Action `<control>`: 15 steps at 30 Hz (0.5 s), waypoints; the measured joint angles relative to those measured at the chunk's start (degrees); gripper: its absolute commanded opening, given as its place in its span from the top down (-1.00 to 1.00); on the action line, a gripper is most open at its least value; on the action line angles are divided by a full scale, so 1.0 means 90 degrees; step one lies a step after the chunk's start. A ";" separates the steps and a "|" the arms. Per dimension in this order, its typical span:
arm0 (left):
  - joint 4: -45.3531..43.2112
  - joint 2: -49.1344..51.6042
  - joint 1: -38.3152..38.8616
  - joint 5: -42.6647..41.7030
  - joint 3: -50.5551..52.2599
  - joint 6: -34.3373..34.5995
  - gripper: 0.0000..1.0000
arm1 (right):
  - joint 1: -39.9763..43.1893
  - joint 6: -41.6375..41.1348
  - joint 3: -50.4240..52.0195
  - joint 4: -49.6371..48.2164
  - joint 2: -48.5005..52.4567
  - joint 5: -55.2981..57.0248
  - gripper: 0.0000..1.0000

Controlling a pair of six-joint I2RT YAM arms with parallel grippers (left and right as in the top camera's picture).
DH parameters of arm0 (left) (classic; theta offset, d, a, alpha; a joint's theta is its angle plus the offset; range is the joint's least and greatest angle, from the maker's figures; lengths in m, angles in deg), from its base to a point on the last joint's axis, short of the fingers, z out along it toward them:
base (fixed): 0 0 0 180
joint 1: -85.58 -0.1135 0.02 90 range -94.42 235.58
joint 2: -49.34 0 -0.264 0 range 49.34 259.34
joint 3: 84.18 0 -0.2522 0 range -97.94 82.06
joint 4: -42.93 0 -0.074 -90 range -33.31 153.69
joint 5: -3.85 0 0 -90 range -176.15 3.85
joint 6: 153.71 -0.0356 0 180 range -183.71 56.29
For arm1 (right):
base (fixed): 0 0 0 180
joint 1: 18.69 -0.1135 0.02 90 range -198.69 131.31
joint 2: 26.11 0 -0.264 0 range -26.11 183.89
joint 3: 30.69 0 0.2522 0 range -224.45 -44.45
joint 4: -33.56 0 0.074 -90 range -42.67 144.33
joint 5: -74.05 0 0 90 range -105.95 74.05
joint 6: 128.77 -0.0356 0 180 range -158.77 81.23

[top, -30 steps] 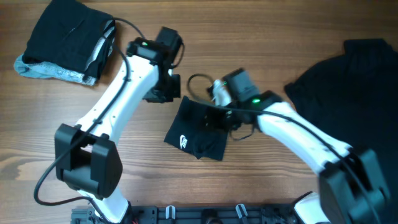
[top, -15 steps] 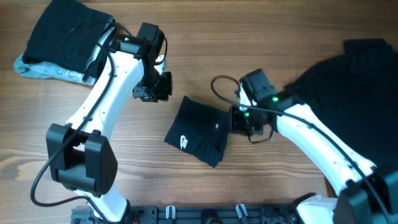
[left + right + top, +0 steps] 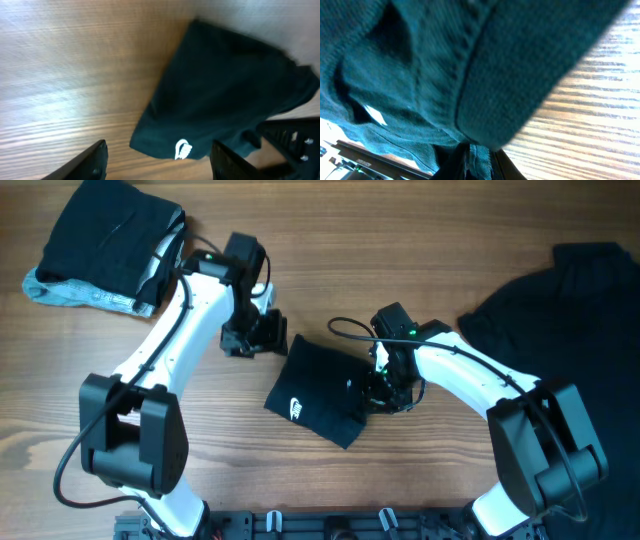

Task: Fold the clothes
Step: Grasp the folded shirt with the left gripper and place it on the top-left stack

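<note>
A folded black T-shirt (image 3: 318, 388) with a small white logo (image 3: 296, 409) lies at the table's middle. My left gripper (image 3: 258, 333) hovers just off its upper left corner, open, with nothing between the fingers. In the left wrist view the T-shirt (image 3: 225, 85) and its logo (image 3: 183, 148) lie ahead of the open left gripper (image 3: 159, 150). My right gripper (image 3: 384, 390) sits at the shirt's right edge. In the right wrist view the dark fabric (image 3: 445, 65) fills the frame and the right gripper (image 3: 472, 162) is shut on a fold of it.
A stack of folded black clothes (image 3: 112, 242) rests on a pale grey-blue piece (image 3: 68, 293) at the back left. An unfolded black garment (image 3: 575, 320) spreads over the right side. Bare wood (image 3: 330, 240) lies behind the grippers.
My left gripper has opened and stayed beside the shirt's corner. The right gripper slid from on top of the shirt to its right edge. The shirt now lies flatter.
</note>
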 measured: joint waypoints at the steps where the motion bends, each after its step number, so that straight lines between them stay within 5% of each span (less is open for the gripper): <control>1: -0.0313 -0.0010 0.0000 -0.0262 0.0294 -0.0146 -0.42 | 0.0000 0.0002 0.0000 -0.0039 -0.0005 -0.0005 0.57; 8: -0.2050 -0.0032 0.0005 -0.1795 0.1843 -0.1591 -0.69 | 0.0000 0.0029 0.0002 -0.0121 -0.0041 -0.0029 0.55; 15: -0.3053 -0.0032 0.0066 -0.2171 0.2472 -0.1970 -0.27 | 0.0000 0.0029 0.0002 -0.0138 -0.0044 -0.0044 0.56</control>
